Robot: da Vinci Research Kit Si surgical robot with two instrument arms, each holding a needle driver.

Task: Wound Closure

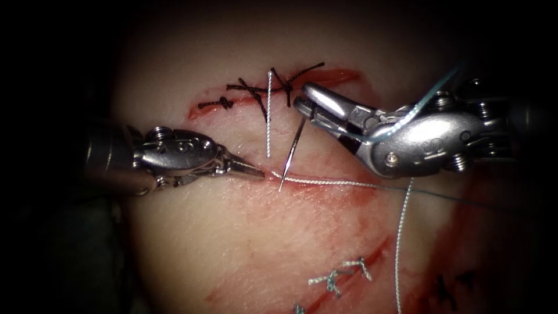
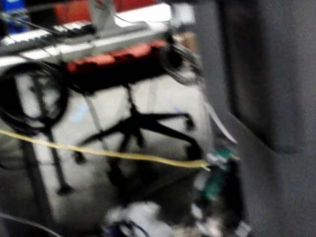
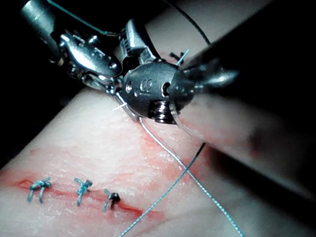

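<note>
Endoscope view: right hand (image 1: 303, 104) grips the needle (image 1: 290, 157) at its blunt end, tip touching the cut (image 1: 325, 181), apparently not yet in the tissue (image 1: 232, 244). Left hand (image 1: 256, 171), jaws together, seems to pinch the thread (image 1: 337, 183) at the cut's left end. Next calls for careful tip placement.

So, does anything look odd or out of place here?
Nothing damaged. The needle stands at the cut, held at its upper end by the right tool; the left tool holds the thread. Red fluid smears the tissue.
</note>
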